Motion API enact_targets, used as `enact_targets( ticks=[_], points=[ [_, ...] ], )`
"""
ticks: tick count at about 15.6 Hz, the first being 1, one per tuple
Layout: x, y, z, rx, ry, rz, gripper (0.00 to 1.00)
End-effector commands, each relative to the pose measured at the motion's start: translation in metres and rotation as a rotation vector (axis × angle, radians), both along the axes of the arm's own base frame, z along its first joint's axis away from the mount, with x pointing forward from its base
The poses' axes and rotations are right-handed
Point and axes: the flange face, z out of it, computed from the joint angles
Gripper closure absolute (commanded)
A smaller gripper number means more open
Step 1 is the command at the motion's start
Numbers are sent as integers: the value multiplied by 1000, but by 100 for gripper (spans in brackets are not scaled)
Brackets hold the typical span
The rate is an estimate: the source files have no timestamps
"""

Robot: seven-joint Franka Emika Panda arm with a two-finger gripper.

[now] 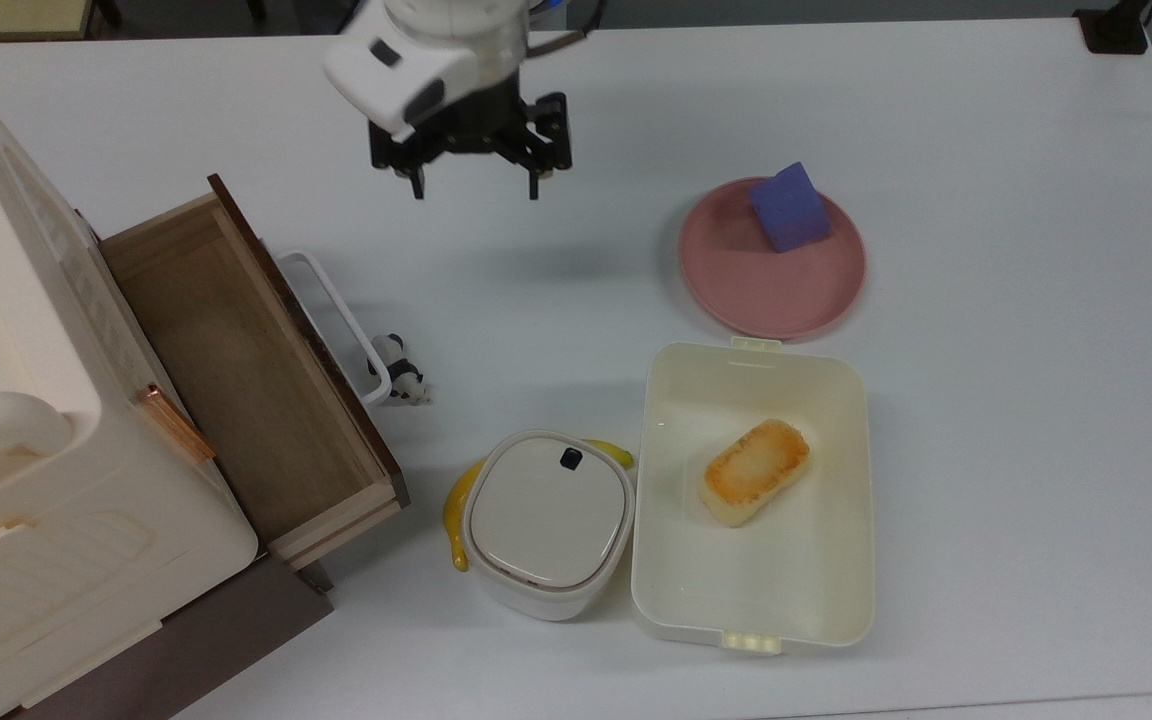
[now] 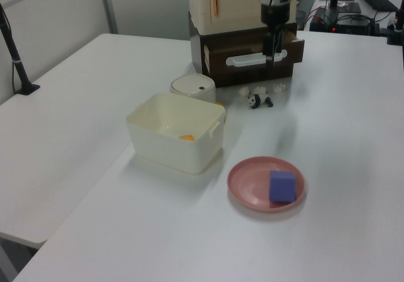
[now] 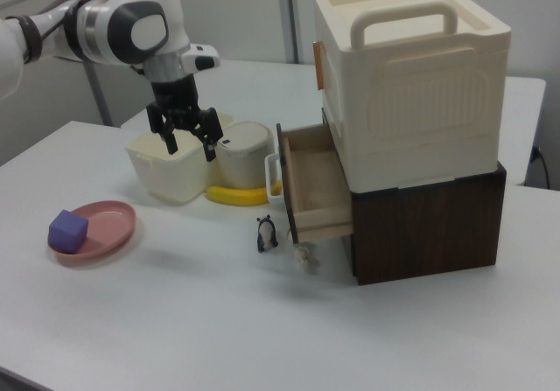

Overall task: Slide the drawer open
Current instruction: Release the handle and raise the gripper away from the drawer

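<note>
Light-wood drawer pulled out, well apart from the empty, spread jaws.

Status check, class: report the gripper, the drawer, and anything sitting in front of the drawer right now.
Gripper open, empty, raised clear of the handle. Drawer pulled out, inside bare. Small panda figure on the table beside the handle, not blocking.

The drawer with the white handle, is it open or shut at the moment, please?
Open. The drawer is pulled out from the cabinet, and the top view looks straight down onto its bare wooden bottom.
</note>
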Motion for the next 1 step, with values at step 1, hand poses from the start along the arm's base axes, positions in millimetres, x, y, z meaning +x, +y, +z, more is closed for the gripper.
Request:
enact_targets(
  ticks=[1],
  points=[
    [-19, -2, 17, 16, -3, -90, 0]
  ],
)
